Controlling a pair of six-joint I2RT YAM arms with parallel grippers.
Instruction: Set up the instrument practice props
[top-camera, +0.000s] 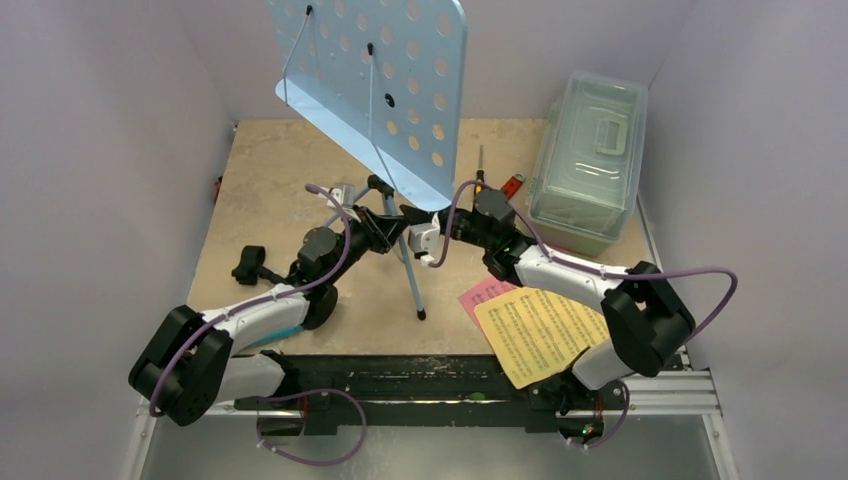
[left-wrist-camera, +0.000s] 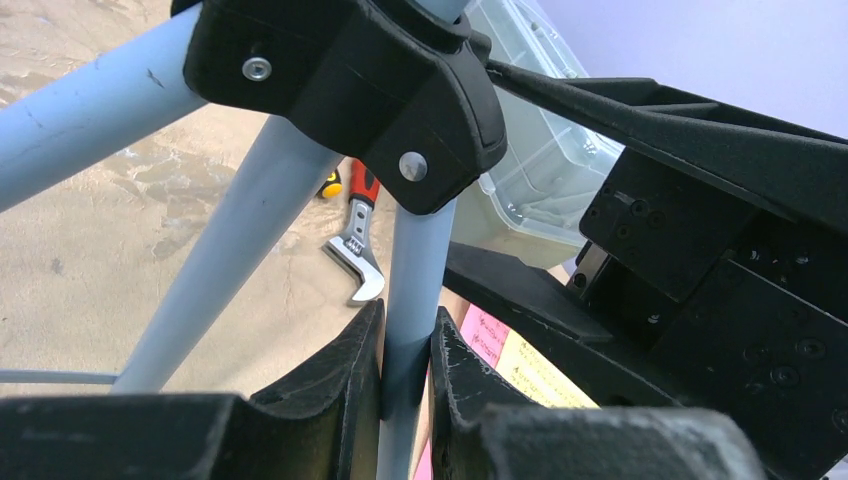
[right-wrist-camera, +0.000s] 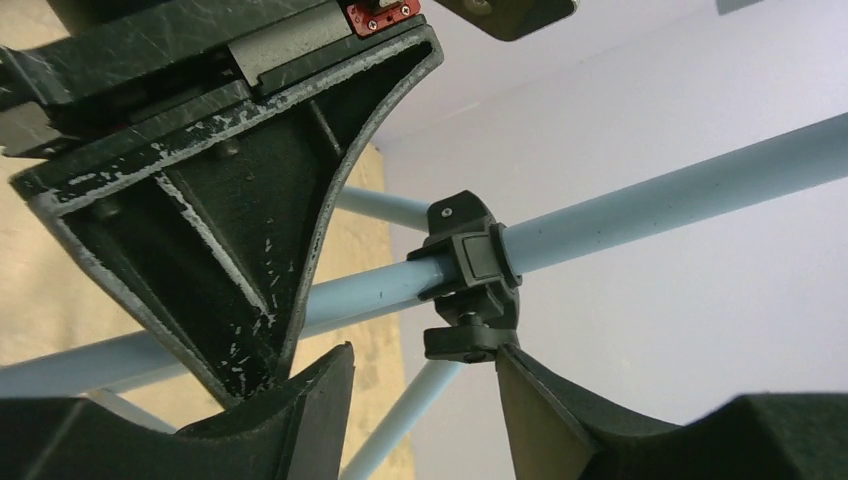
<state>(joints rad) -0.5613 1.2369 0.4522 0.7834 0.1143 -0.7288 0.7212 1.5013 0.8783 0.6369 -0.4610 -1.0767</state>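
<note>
The left gripper (left-wrist-camera: 408, 340) is clenched on 1 blue tube (left-wrist-camera: 415, 260) of the stand (top-camera: 375, 70), just under the black hub (left-wrist-camera: 400, 90). The tube runs straight out of the jaw gap, across the fingers.

The right gripper (right-wrist-camera: 425, 370) is released, its 2 jaws standing apart with nothing between the pads. The coming move likely turns on the collar (right-wrist-camera: 470, 260) and its knob (right-wrist-camera: 462, 342). The knob sits just ahead of the right jaws and slightly above the gap, roughly centred between them. The pole (right-wrist-camera: 650, 195) through the collar lies crosswise to the jaws, low on their left and high on their right. The right arm is plainly the nearer one to the knob. I judge it needs only a short push forward before closing.

The right wrist view alone shows the knob. From above, both grippers crowd that joint and hide it. The top view alone shows the desk high and tilted behind the jaws; the pages (top-camera: 540, 335) lie flat by the right arm, not yet on the desk.
</note>
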